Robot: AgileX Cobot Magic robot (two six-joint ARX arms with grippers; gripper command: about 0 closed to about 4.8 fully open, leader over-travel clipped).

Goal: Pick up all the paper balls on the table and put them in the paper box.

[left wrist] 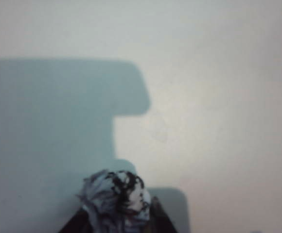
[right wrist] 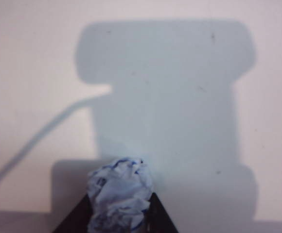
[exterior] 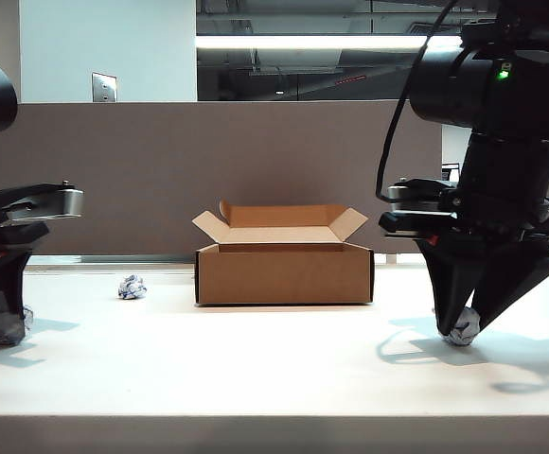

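White counter carries the brown box at centre. Left pincer and right pincer each pinch 1 paper ball; a third ball waits left of the box. Next: left pincer opens.

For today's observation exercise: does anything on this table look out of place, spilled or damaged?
Nothing stands out. The paper box sits upright, flaps open. One paper ball lies loose beside it; the left gripper and right gripper each close around another.
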